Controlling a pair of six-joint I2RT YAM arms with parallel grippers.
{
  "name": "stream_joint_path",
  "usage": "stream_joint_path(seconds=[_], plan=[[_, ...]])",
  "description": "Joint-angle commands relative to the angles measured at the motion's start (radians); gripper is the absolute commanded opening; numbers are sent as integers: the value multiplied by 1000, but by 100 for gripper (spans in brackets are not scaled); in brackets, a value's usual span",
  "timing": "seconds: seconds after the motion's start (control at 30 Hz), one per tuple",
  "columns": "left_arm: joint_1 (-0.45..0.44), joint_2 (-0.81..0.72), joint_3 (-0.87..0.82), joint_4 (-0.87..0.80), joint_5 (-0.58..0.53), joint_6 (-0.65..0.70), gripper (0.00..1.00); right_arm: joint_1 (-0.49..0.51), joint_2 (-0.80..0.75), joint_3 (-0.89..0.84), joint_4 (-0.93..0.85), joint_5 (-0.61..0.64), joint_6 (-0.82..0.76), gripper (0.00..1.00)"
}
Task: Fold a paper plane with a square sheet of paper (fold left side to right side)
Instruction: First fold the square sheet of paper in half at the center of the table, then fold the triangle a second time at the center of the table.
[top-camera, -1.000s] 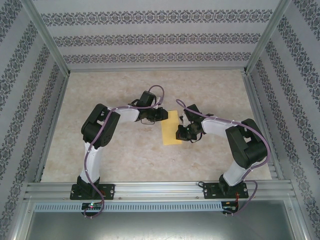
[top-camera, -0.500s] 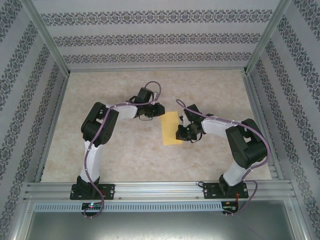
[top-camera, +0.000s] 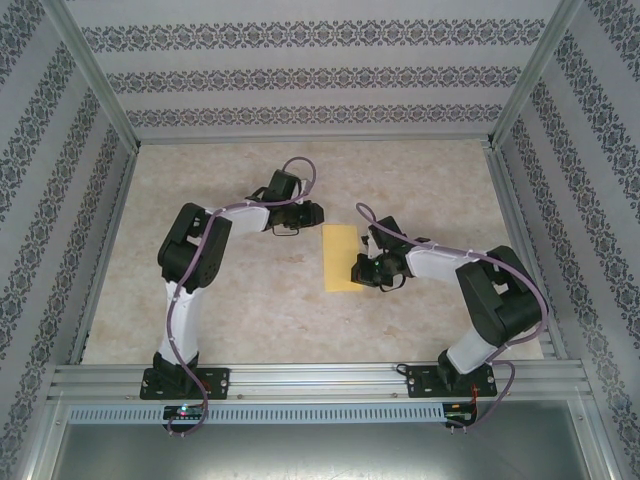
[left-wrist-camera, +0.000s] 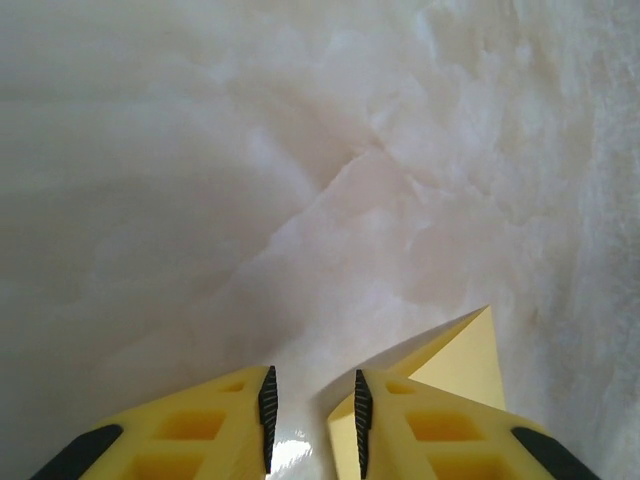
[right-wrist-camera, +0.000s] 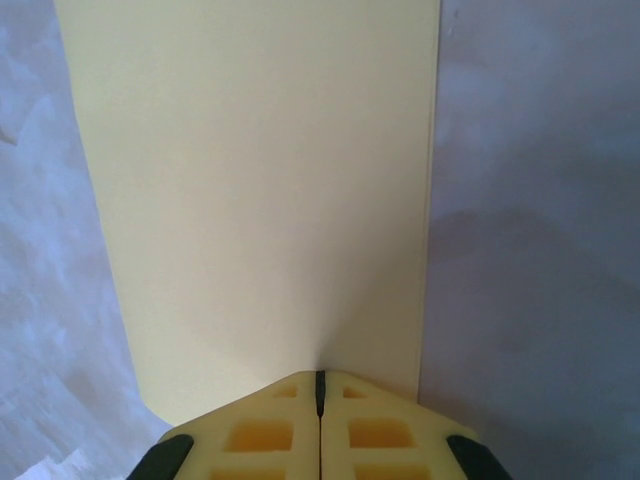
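**Folded yellow sheet lies under the right end effector's tips**

The square sheet of paper (top-camera: 340, 258) lies flat on the pale, marbled counter (top-camera: 230, 300) as a narrow upright rectangle between the two arms. From overhead, the right end effector (top-camera: 357, 272) sits on the sheet's right edge, towards the near corner, and points across it. In the right wrist view its yellow fingers (right-wrist-camera: 270, 435) are clenched tip to tip with no gap. The sheet spreads out ahead of them and a little to either side. The tips cover part of the sheet's near edge, so I cannot tell whether they pinch the paper or only press down on it.

The left end effector (top-camera: 312, 213) hangs just off the sheet's far left corner, not touching it as far as I can see. In the left wrist view its jaws stand released, with mostly bare counter showing in the gap between the black pads (left-wrist-camera: 267, 415). One pointed corner of the sheet pokes out just beside the finger on the right of that view, a strip shows in the gap beside that finger's pad, and the rest is hidden behind that finger or cut off by the bottom edge.

The overhead camera is too far off to show how many layers the sheet has
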Motion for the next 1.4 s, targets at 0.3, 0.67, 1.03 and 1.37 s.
stream_joint_path(seconds=[0.3, 0.67, 1.03, 1.37], plan=[[-61, -280, -241, 27, 73, -43, 30, -52, -114, 33, -32, 12, -30, 22], [-135, -231, -309, 102, 95, -120, 28, -199, -160, -20, 38, -104, -41, 39], [-146, -178, -289, 110, 139, -114, 27, -208, -155, -34, 29, -108, -52, 47], [-146, -171, -307, 60, 127, -98, 25, -216, -144, -9, -21, -131, -68, 52]])
